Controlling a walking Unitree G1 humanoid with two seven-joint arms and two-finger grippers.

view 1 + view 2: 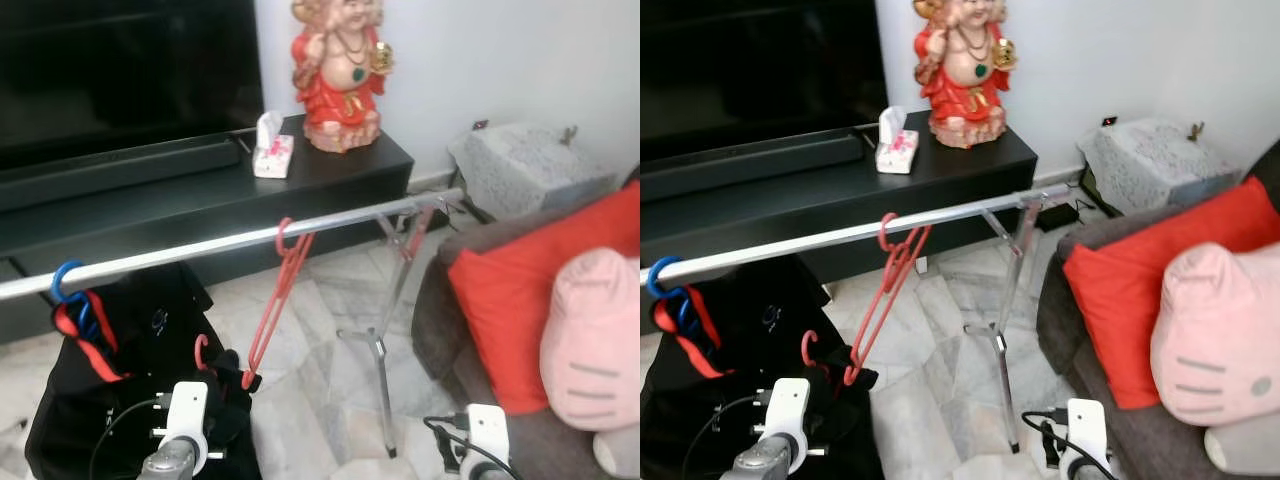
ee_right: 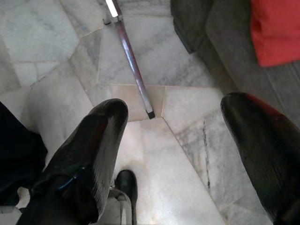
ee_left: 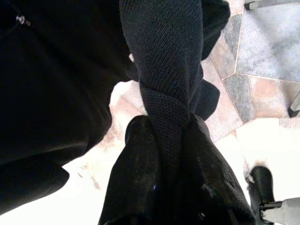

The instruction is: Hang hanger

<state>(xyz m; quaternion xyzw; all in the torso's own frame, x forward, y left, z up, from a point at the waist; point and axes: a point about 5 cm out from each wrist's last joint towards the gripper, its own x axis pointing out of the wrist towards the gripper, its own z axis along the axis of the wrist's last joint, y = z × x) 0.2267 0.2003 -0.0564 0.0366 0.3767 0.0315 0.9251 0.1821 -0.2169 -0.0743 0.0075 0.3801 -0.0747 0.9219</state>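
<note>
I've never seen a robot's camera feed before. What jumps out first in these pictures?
A silver rail crosses the room with a red hanger hooked mid-rail and dark clothes on a blue hanger at the robot's left. Behind, a red statue stands on a black TV cabinet. The left gripper pinches black knit fabric; the right gripper is open over marble floor.

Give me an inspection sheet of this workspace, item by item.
Surface: marble tile floor.
Job's things: red hanger hooked on the silver rail; blue hanger carrying a black garment.
Clutter: tissue box and red figurine on the black TV console.
Hands: left hand shut on dark knitted fabric; right hand open over the floor.
Cables: black cable at right wrist.
Surroundings: sofa, red cushion, pink plush pillow.
</note>
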